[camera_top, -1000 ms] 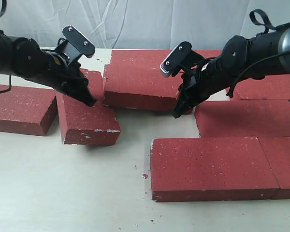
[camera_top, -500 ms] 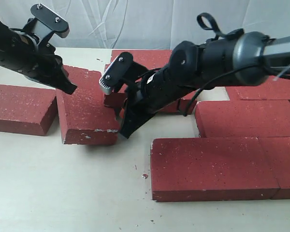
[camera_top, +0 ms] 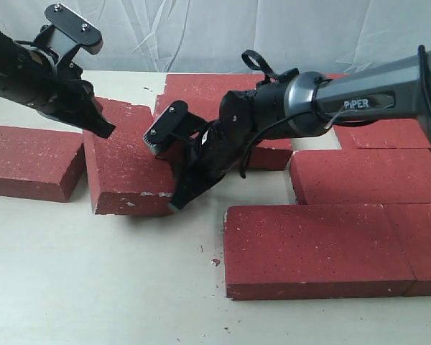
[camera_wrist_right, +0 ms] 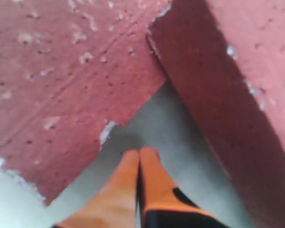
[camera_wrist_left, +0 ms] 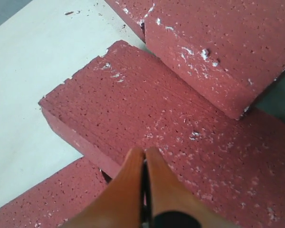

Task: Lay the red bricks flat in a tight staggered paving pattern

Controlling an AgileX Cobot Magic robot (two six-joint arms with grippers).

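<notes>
Two wrist views alone show left hand and right hand fully closed, empty, near red bricks.

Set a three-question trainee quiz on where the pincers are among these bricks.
1. True or false: the right pincer holds a brick.
2. The right pincer's tip is: A) low beside a near corner of the turned brick; B) resting on top of it; C) raised high above it.
3. Fill in: the left pincer is ____.
Key: 1 false; 2 A; 3 shut.
</notes>
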